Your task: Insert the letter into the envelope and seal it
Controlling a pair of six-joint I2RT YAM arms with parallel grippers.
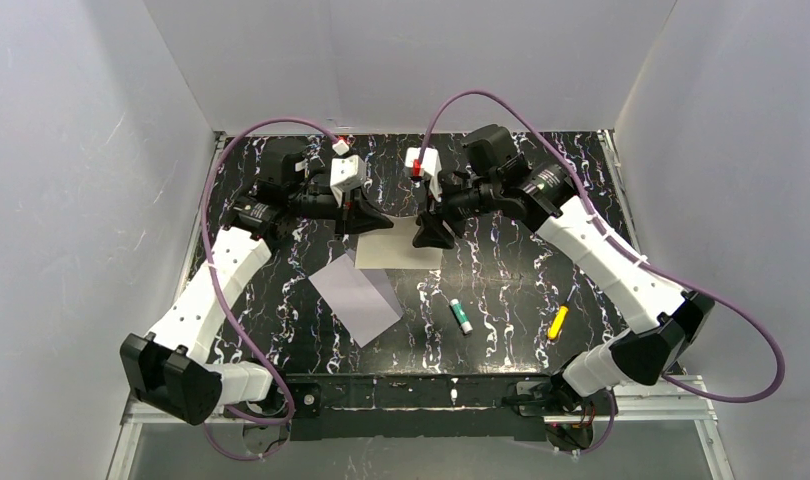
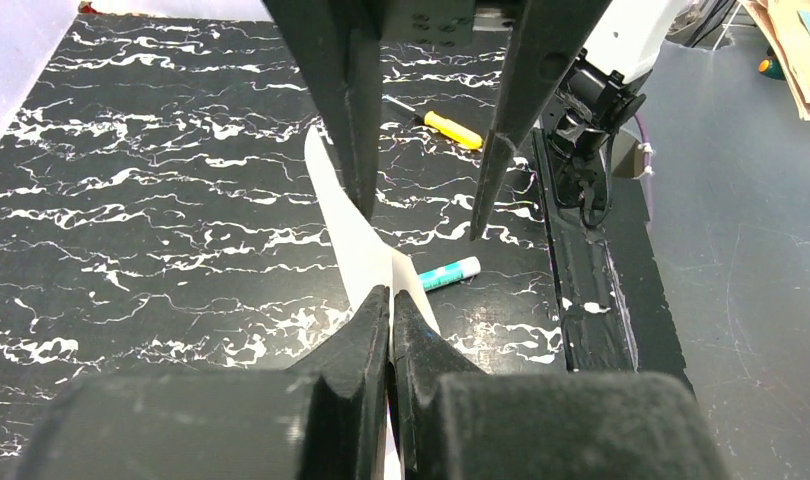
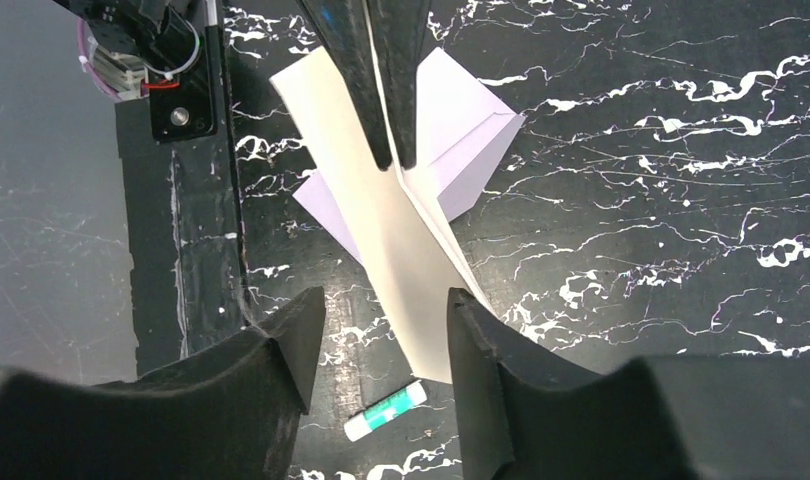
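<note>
Left wrist view puts the left end effector (image 2: 390, 300) at the bottom of the picture, its two fingers pressed together on the edge of the letter (image 2: 353, 225), which runs away from them as a thin pale sheet seen nearly edge-on; opposite, the right end effector (image 2: 421, 215) hangs with its fingers spread apart, the sheet close beside one of them.

From the right wrist the right end effector (image 3: 386, 305) stands wide, one finger on each side of the letter (image 3: 381, 225) and neither clearly touching it; at the far end of the sheet the left end effector (image 3: 386, 155) is clamped on the paper.

From the top external camera the left end effector (image 1: 379, 222) and right end effector (image 1: 431, 238) meet over the far middle of the table (image 1: 501, 290), with the letter (image 1: 399, 248) between them, seemingly raised off the surface; the envelope (image 1: 356, 295) lies flat just nearer the bases, its far corner beside the sheet; a green-capped glue stick (image 1: 462, 316) lies to its right, and a yellow-handled screwdriver (image 1: 558, 322) farther right.
</note>
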